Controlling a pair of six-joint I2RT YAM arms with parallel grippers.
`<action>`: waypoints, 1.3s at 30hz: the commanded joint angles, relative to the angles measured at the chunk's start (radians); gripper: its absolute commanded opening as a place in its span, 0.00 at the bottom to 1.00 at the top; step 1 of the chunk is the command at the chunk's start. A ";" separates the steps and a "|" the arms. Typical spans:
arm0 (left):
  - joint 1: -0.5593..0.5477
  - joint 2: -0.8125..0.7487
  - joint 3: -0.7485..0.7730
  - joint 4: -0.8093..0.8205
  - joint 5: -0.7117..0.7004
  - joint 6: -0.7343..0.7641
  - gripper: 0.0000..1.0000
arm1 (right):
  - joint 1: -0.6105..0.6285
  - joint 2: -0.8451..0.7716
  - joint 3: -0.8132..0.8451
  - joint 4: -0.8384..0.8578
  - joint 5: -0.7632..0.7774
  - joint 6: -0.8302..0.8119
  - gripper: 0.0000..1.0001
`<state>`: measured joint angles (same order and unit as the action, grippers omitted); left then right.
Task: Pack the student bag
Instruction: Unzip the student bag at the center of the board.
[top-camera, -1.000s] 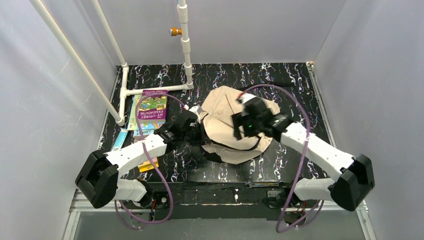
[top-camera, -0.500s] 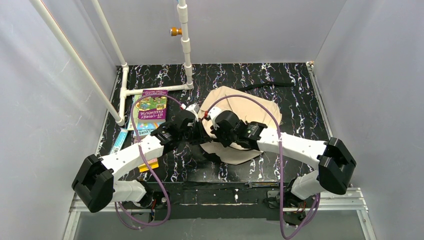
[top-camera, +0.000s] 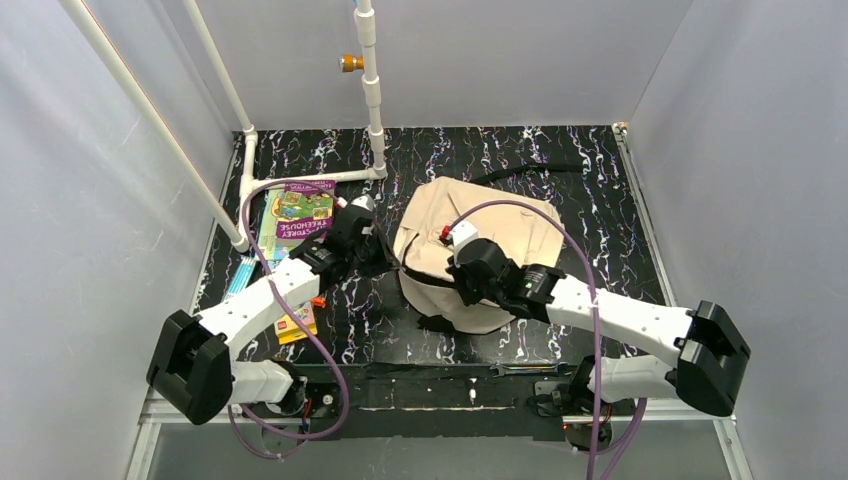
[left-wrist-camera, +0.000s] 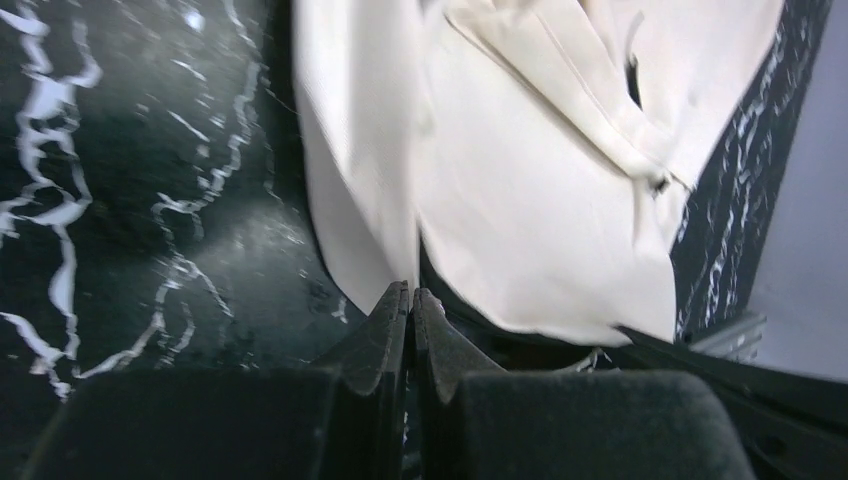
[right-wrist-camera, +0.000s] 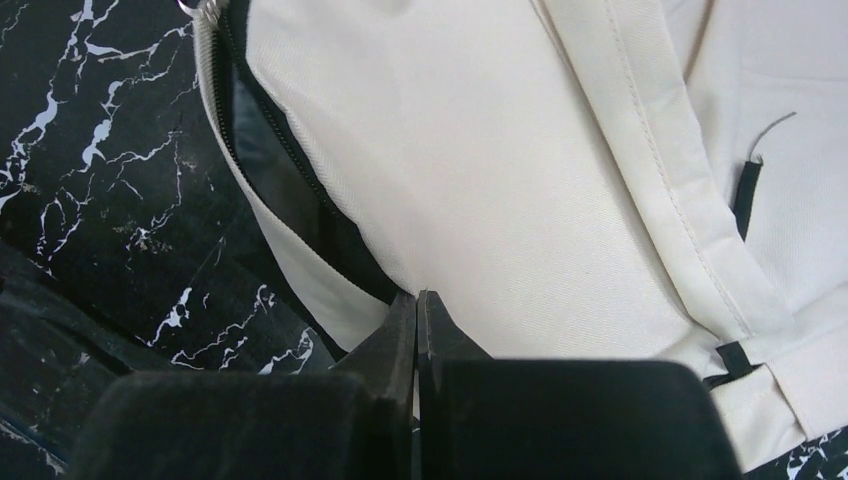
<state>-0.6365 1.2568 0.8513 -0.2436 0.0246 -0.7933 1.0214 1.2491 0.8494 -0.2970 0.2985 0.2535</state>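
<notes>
The student bag (top-camera: 500, 225), beige with black zips, lies flat mid-table. My left gripper (top-camera: 383, 255) is at its left edge. In the left wrist view its jaws (left-wrist-camera: 411, 295) are shut, tips pinching the bag's beige fabric (left-wrist-camera: 520, 200) beside the dark zip opening. My right gripper (top-camera: 452, 272) is over the bag's near-left part. In the right wrist view its jaws (right-wrist-camera: 416, 297) are shut on the edge of the beige flap (right-wrist-camera: 480, 170), next to the open black zip (right-wrist-camera: 290, 180).
Colourful books (top-camera: 298, 212) lie left of the bag, with more (top-camera: 296, 322) near the left arm. A white pipe frame (top-camera: 372, 100) stands at the back left. A black strap (top-camera: 530, 170) trails behind the bag. Grey walls enclose the table.
The right arm swung from above the bag down to its near-left edge and shut its jaws. The left gripper drew back left, pulling the bag's edge.
</notes>
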 joint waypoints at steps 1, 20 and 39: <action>0.120 0.020 0.019 -0.070 -0.056 0.058 0.00 | -0.015 -0.060 -0.049 -0.108 0.096 0.030 0.01; 0.257 0.476 0.409 -0.093 0.220 0.238 0.00 | -0.021 -0.243 -0.143 -0.007 -0.057 0.062 0.01; 0.265 0.194 0.307 -0.110 0.297 0.267 0.81 | -0.220 -0.135 0.121 0.013 0.028 0.085 0.01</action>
<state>-0.3668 1.6867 1.2541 -0.3698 0.3382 -0.5266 0.8413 1.1152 0.9077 -0.3267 0.3897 0.3595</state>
